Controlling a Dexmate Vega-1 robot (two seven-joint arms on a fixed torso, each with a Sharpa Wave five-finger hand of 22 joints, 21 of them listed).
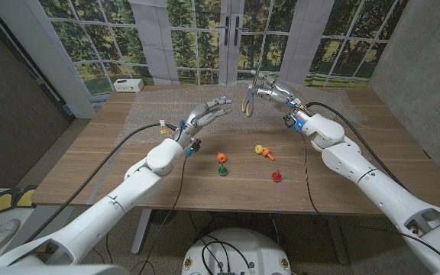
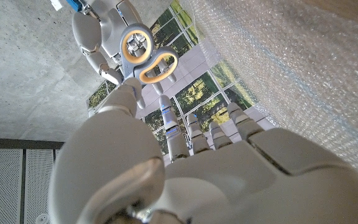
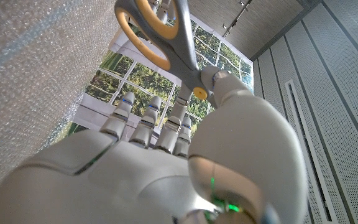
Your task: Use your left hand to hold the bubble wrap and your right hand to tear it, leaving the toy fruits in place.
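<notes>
Toy fruits [image 1: 249,163] nearer than both hands

Your left arm reaches in from the lower left corner and stretches diagonally over the tabletop, its white left hand [image 1: 208,111] raised near the far middle. The fingers [image 1: 221,101] are spread and reach toward the far side — nothing lies in them. Your right arm comes in from the lower right corner, bent at the elbow, with the wrist lifted. Your right hand [image 1: 272,93] is up by the far edge, close to the left hand but apart from it — its fingers are closed on the grey-and-yellow-handled scissors [image 1: 249,98], which hang with the handle loops lowest in the head view.
</notes>
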